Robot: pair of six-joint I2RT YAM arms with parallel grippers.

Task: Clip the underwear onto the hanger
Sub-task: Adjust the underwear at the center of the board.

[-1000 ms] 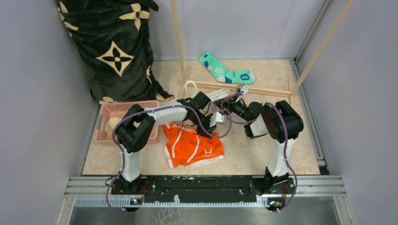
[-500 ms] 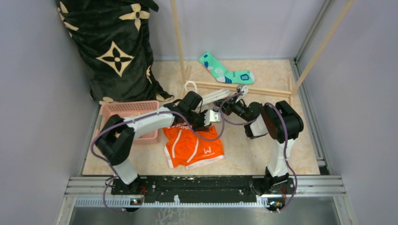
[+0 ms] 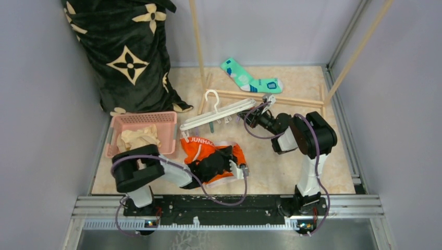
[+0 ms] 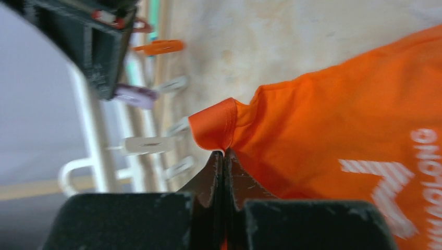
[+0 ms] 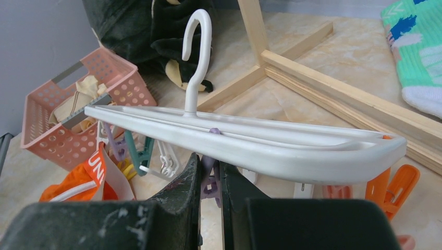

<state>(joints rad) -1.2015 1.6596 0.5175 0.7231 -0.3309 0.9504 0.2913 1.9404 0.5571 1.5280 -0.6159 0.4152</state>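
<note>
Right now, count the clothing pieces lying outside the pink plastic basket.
2. The bright orange boxer briefs lie front-centre, an edge pinched by the left gripper; the teal patterned sock lies at the far side, beyond the wooden rack's rail. The black flowered blanket might hide others.

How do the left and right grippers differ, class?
Left gripper pinches the orange underwear by an edge; right gripper pinches a purple clip under the white hanger. Left is nearer the arms' bases; right is farther back. Both are shut.
</note>
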